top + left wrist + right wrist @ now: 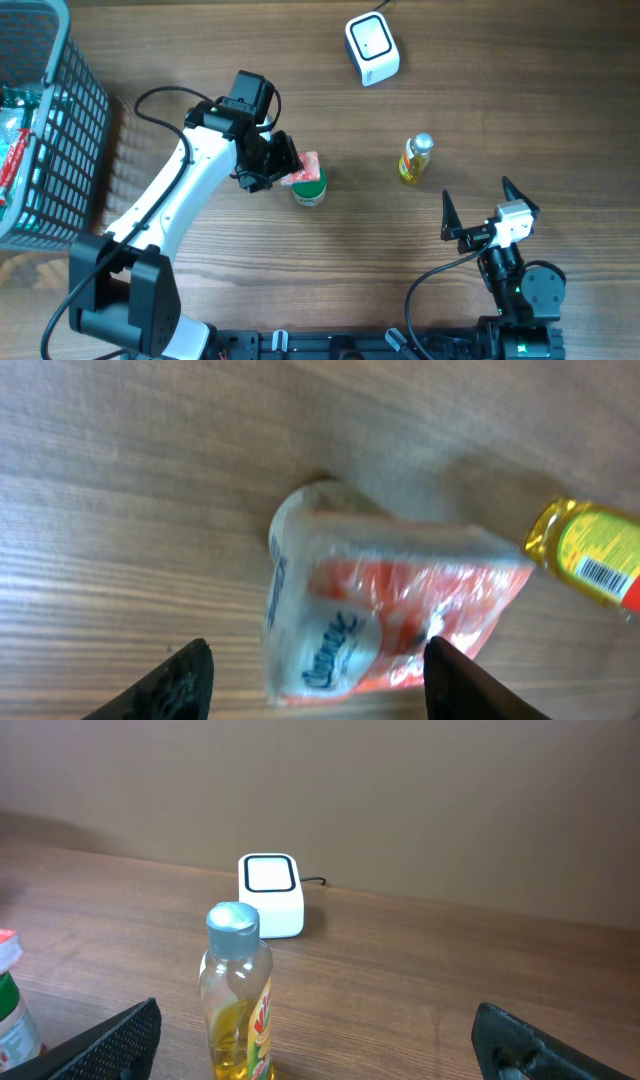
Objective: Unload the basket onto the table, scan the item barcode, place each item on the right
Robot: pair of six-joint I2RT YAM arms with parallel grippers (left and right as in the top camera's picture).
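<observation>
Left wrist: tissue pack [400, 600] between left gripper [315, 652] jaws.

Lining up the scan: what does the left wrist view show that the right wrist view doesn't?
Left wrist only: the printed face of the orange pack between the fingers of the left gripper, and the barcode on the yellow bottle. Right wrist only: the white scanner and the bottle's silver cap. Both: the yellow bottle; right wrist catches just a sliver of the pack.

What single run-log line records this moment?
left gripper: straddling tissue pack, grip unclear | right gripper: open | bottle: upright | scanner: far side
</observation>
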